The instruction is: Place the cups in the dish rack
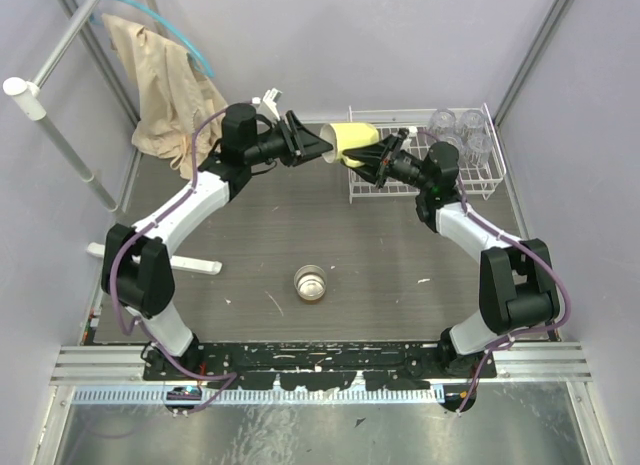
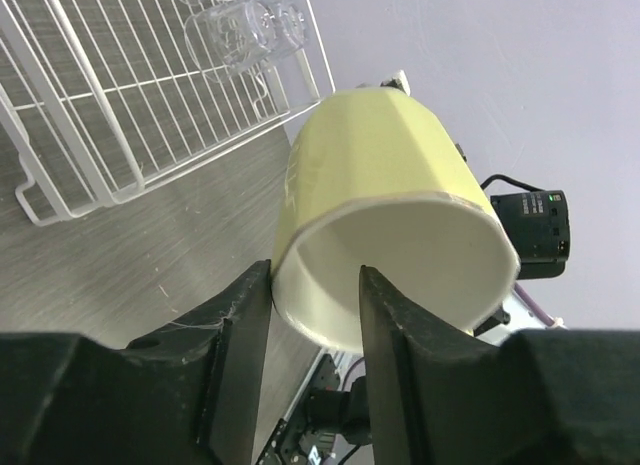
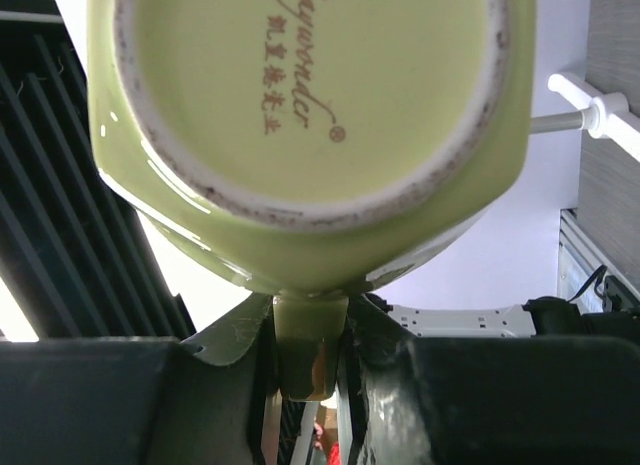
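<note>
Table (image 1: 400,265): dark wood-grain top; the dish rack stands on its far right part.
Dish rack (image 1: 480,182): white wire, rectangular, low grid sides, upright and flat on the table.
Cloth (image 1: 165,85): beige and crumpled, hanging well to the left of the dish rack at the far wall.
Left gripper (image 2: 312,285): just off the dish rack's left end, pointing at it. Its jaws stand partly apart and straddle the mug's rim, one finger (image 2: 245,330) outside the wall and the other inside the mouth with a gap beside it, so nothing is clamped.
Right gripper (image 3: 305,330): above the dish rack's near left corner, jaws closed tight on the mug's handle (image 3: 305,357).
Pale yellow mug (image 1: 352,137): off the table, lying on its side over the dish rack's left end, with its mouth turned away from the rack toward the left gripper.
Clear faceted tumblers (image 1: 470,122): a close cluster of four inside the dish rack, in its far right corner.
Metallic-brown cup (image 1: 312,283): upright on the table, well outside the dish rack, nearer the arm bases and to its left.
Writing: the mug's base carries a brown cursive brand word, cut off at the top, ending in "wonder" with an ® mark. A short line of Chinese characters runs below it.
</note>
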You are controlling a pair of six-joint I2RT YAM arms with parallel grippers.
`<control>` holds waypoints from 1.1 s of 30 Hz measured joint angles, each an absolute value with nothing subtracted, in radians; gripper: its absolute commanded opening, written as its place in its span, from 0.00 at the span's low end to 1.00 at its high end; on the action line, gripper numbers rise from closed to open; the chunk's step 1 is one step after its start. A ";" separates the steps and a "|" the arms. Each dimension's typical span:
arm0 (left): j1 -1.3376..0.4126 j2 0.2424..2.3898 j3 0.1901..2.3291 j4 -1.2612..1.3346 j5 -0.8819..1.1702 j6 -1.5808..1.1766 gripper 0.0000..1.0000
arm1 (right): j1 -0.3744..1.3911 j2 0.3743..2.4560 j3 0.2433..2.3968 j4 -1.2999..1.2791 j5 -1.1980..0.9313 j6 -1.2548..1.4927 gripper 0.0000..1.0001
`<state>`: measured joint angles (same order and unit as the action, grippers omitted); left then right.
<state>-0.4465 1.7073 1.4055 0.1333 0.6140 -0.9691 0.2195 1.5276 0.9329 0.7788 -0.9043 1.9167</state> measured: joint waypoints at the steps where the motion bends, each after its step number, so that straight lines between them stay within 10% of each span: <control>1: -0.445 1.703 1.406 0.126 0.612 -0.970 0.54 | 0.215 1.528 0.935 0.770 -0.902 1.910 0.01; 15: -0.381 1.670 1.406 0.014 0.551 -0.954 0.64 | 0.085 1.631 1.107 0.598 -0.902 1.750 0.01; 33: -0.339 1.671 1.400 -0.088 0.541 -0.902 0.64 | 0.015 2.032 2.034 -0.530 -0.593 0.739 0.01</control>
<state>-0.3389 1.6711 1.3998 -0.0883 0.5411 -0.9016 0.0147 2.0315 2.0338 -0.5301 -0.5934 0.7387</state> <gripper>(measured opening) 0.641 0.260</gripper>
